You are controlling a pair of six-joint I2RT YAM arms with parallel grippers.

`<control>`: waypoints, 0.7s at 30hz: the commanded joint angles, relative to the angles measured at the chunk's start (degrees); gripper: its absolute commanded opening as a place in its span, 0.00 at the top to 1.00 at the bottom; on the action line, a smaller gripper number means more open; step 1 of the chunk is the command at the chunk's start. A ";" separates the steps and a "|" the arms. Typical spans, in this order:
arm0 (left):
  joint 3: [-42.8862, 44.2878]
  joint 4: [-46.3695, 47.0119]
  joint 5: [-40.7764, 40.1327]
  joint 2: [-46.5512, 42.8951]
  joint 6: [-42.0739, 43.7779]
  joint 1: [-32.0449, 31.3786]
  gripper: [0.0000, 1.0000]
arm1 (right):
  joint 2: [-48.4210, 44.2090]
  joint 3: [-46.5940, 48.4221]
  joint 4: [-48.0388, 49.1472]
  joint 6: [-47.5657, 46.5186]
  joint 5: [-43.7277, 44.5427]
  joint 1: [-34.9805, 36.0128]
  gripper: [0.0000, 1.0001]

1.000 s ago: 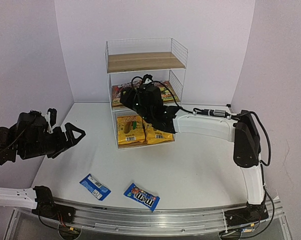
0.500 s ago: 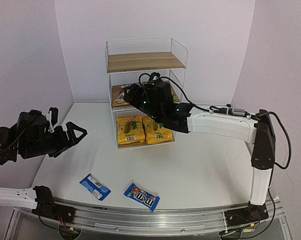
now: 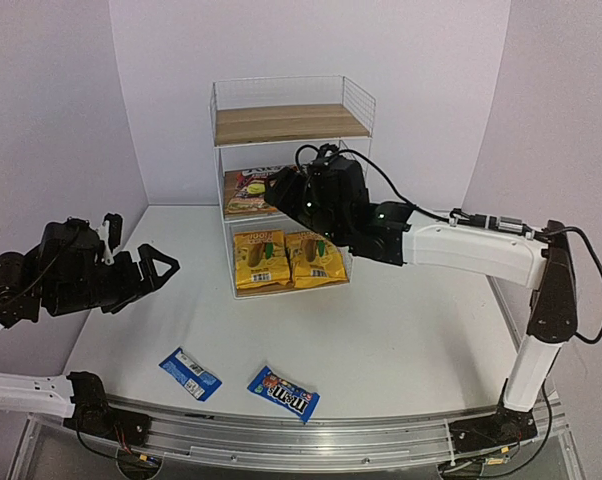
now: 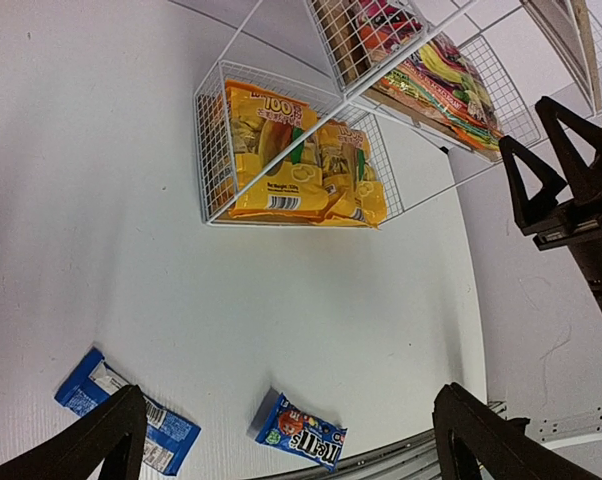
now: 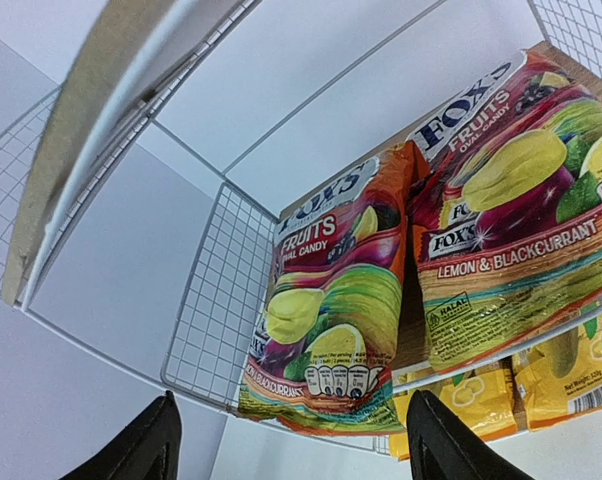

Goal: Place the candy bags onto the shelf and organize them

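Two glossy red-pink bags (image 5: 331, 300) on the shelf (image 5: 216, 290) read "FOX'S FRUITS OVAL CANDY", one also "LEMON & BLACKCURRANT". The left gripper (image 3: 131, 245) and right gripper (image 5: 291, 440) gape, empty.

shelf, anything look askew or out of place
The left red-pink bag midway up the shelf sits askew, its bottom edge drooping past the front wire. A blue packet and a second blue packet lie loose on the table.
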 commanded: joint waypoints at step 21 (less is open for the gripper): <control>-1.09 2.91 0.24 -0.40 0.11 0.01 0.00 | 2.14 8.05 -13.95 -5.33 -1.90 0.30 0.56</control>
